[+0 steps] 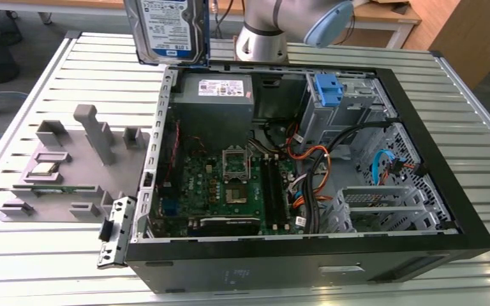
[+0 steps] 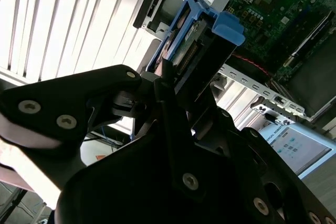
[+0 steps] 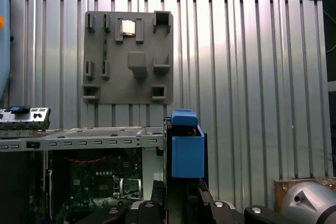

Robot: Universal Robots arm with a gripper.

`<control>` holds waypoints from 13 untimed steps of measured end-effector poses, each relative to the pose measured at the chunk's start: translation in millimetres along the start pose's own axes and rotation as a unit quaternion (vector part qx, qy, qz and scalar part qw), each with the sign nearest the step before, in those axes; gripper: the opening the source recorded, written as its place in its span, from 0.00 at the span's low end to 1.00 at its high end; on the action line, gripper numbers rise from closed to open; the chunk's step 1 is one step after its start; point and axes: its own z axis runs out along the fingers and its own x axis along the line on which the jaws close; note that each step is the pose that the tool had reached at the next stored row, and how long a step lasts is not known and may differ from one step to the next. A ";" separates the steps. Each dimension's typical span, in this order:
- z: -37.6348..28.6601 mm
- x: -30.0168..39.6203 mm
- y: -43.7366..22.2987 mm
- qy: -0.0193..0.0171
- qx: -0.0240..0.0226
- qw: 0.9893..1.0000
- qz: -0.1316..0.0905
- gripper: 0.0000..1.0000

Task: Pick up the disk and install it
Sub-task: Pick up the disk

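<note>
Currently over the worktop (image 1: 49, 57), just beyond the open case's (image 1: 270, 271) corner, the disk (image 1: 166, 32) hangs upright, jaws pinching it. Judgement: keep the pinch firm, stay above the rim, no twist. Count: one worktop, one case, one grey plate (image 1: 74, 172), one disk, one bare blue bracket (image 1: 328, 89).

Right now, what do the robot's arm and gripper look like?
The arm is a silver-grey metal tube with a pale blue joint cap. The gripper is matte black, with broad angular links, slim fingers and silver socket-head screws.
</note>
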 end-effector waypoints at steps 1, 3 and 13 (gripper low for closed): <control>0.1 0.0 -0.2 0.000 0.000 1.000 0.000 0.35; 0.1 -0.1 -0.4 0.000 0.000 1.000 0.000 0.35; 0.2 1.8 -0.8 0.001 0.000 1.000 0.000 0.35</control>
